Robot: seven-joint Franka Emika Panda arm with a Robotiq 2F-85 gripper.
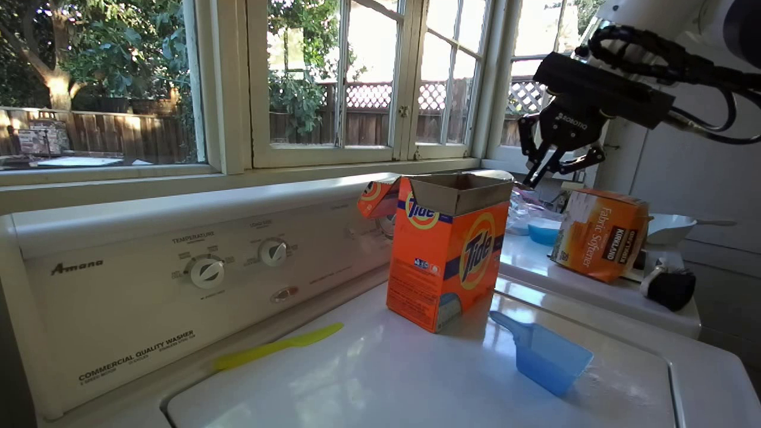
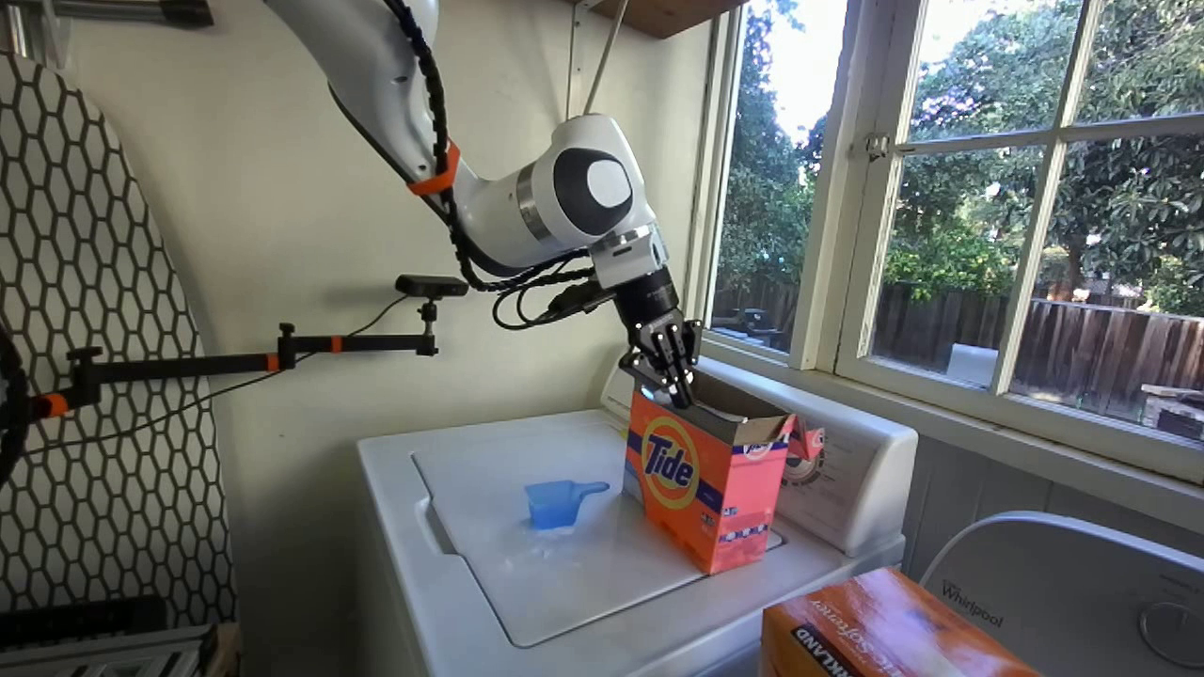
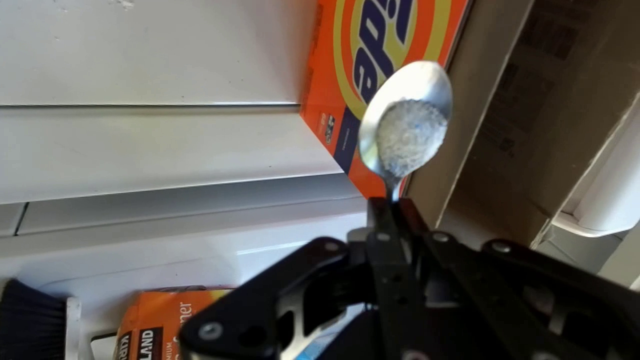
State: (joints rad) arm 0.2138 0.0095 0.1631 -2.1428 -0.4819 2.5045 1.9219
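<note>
the gripper (image 3: 394,205) pinched a loaded spoon (image 3: 420,82) between its fingers (image 3: 378,213); a tilt could have spilled powder (image 3: 411,135) onto the washer (image 3: 160,55) left of the orange box (image 3: 345,75).

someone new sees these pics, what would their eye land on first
Probably the bright orange Tide box, standing open-topped on the white washer in both exterior views. Next, the wrist view shows a metal spoon carrying pale powder, gripped in the shut jaws near the box's open top. A translucent blue scoop on the washer beside the box also stands out.
</note>
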